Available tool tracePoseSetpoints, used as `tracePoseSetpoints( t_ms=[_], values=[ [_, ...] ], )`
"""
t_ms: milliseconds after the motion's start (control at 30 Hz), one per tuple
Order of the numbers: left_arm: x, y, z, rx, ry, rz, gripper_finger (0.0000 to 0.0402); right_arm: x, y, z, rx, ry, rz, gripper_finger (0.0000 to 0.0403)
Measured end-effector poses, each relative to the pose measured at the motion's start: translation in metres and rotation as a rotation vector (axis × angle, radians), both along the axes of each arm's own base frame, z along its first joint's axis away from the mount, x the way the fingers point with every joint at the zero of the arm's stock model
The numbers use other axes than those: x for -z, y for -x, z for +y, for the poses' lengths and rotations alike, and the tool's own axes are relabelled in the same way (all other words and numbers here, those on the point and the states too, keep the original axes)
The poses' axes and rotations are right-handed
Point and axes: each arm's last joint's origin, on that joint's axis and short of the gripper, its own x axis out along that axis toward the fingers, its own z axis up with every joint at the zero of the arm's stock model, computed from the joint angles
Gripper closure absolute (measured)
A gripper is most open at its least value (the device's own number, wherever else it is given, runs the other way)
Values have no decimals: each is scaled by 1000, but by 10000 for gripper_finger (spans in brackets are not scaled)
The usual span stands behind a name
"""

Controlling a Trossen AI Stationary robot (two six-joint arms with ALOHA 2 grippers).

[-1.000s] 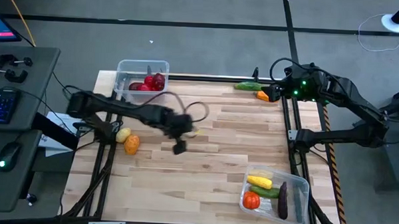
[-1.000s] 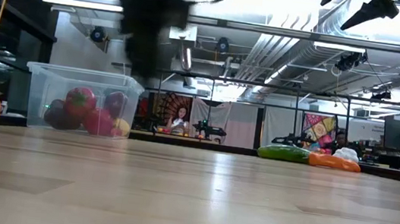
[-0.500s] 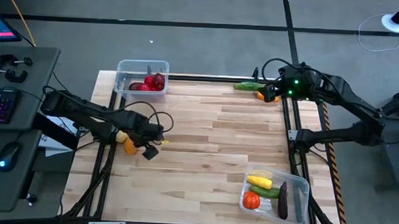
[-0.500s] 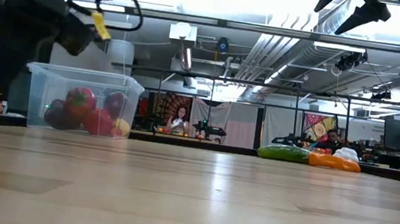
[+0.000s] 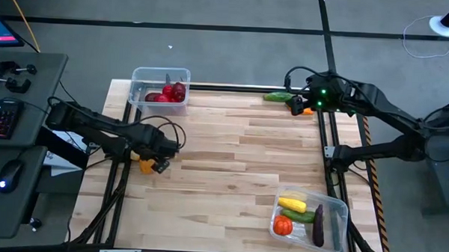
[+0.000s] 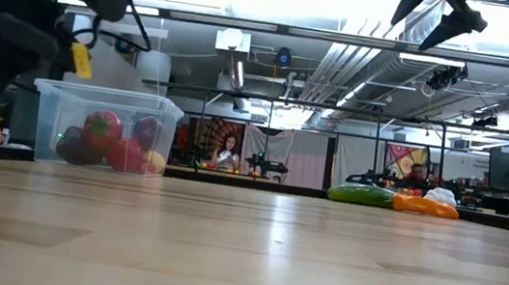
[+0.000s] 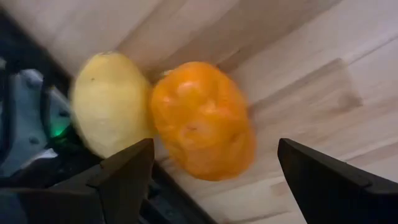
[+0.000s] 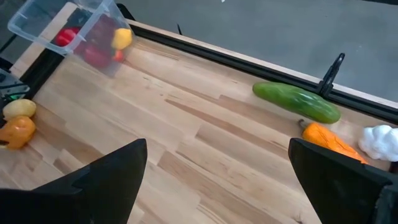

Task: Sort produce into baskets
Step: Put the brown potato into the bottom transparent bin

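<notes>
An orange (image 7: 202, 118) bell pepper lies on the wooden table next to a yellow lemon (image 7: 112, 102), near the table's left edge. My left gripper (image 5: 159, 164) hangs open just above the bell pepper, pointing steeply down, a finger on each side of it and clear of it. My right gripper (image 5: 295, 104) is open, high over the far right corner. Below it lie a green cucumber (image 8: 295, 102), an orange pepper (image 8: 329, 140) and white garlic (image 8: 379, 140). One clear basket (image 5: 160, 85) holds red produce, the other (image 5: 311, 219) yellow, green, purple and red pieces.
The far-left basket (image 6: 105, 129) stands at the table's far edge. The near-right basket sits at the near right corner. Black frame rails run along the table's left, right and far edges. A desk with a keyboard and a mouse (image 5: 9, 174) stands left of the table.
My left gripper has swept from the middle of the table toward its left edge and sunk, rolling and tipping steeply downward, and now hangs over the bell pepper. My right gripper has edged slightly toward the cucumber. No produce has moved.
</notes>
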Motion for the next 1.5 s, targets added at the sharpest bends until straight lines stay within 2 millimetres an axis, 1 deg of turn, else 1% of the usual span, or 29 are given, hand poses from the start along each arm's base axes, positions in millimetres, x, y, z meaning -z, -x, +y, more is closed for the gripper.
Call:
tracePoseSetpoints(
  t_ms=[167,300,400,567,800,1000,1333,1433,1500],
  values=[
    [1,-3,-4,0,-29,-38,71,3,-6,-2,0,-7,17,20],
    [2,-2,-3,-33,-63,-36,71,5,-9,-3,0,-11,28,20],
    [7,3,-2,-65,-88,-7,71,6,-10,-4,0,-12,31,20],
    [17,7,-5,-104,-54,2,71,6,-10,-4,-4,-16,31,20],
    [23,5,-8,-107,-85,30,71,6,-10,-4,-5,-17,30,20],
    [31,1,-15,-127,-99,60,71,6,-10,-4,-9,-23,29,20],
    [48,-14,-34,-136,-84,-6,73,6,-10,-4,-10,-23,29,20],
    [49,-18,-38,-128,-53,-49,85,6,-10,-4,-10,-23,29,20],
    [49,-20,-42,-134,-32,-78,106,6,-10,-4,-10,-23,29,20]
  ],
)
